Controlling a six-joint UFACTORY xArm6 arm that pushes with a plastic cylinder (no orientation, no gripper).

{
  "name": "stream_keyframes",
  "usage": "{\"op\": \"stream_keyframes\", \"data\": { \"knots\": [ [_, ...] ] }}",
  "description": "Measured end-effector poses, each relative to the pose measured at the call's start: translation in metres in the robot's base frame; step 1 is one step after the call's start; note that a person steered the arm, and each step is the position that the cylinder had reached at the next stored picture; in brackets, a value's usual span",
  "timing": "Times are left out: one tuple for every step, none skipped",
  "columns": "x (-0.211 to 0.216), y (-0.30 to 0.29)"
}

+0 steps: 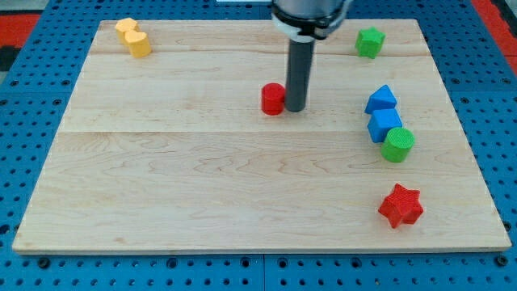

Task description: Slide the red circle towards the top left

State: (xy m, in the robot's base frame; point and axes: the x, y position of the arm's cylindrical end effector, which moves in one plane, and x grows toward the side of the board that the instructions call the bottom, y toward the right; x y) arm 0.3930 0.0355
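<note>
The red circle point(273, 99) sits on the wooden board point(202, 178), a little above its middle. My tip point(295, 108) stands right beside it on the view's right, touching or nearly touching its side. The dark rod rises straight up from the tip to the arm at the view's top.
A yellow block point(133, 37) lies at the top left. A green block point(370, 42) lies at the top right. A blue triangle point(380, 99), a blue block point(384, 124) and a green circle point(397, 144) cluster at the right. A red star point(401, 205) lies at the lower right.
</note>
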Motion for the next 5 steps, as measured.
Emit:
{"op": "stream_keyframes", "data": {
  "knots": [
    [-0.001,-0.041],
    [-0.018,-0.08],
    [-0.037,-0.105],
    [-0.059,-0.109],
    [-0.086,-0.113]
  ]
}}
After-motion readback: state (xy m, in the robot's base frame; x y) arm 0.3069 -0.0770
